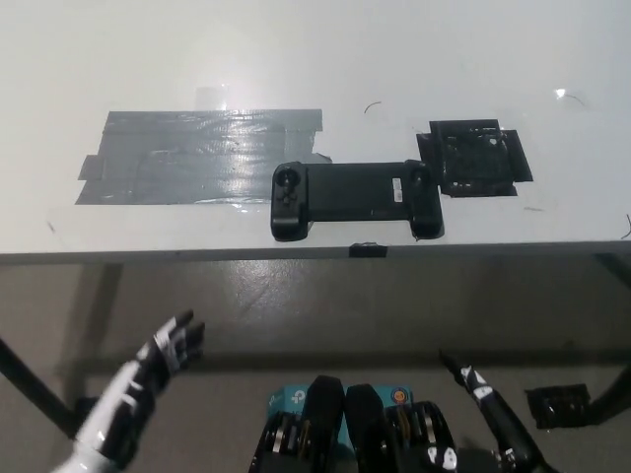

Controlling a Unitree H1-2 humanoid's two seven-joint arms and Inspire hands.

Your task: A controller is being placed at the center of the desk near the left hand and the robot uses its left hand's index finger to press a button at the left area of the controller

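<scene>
The step in hand looks like the reach: the left hand (168,347) hangs short of the near edge of the desk (315,79), higher than the desk's top, and has only to travel forward to the controller (355,200). To do it well, the arm should keep its height and come in from the near left, so the fingers do not catch the desk's lip; the index finger should then be singled out from the others and brought straight down on the round button (287,180) at the controller's left end, with light pressure so the body does not slide on the smooth white top. The left hand's fingers are loosely spread and it holds nothing. The controller lies flat and lengthwise close to the desk's near edge, roughly at its middle, with grey tape (202,156) just to its left; it is well apart from the left hand, ahead and to the right of it. The right hand (483,399) rests low at the bottom right, and whether its fingers are spread or closed I cannot tell
</scene>
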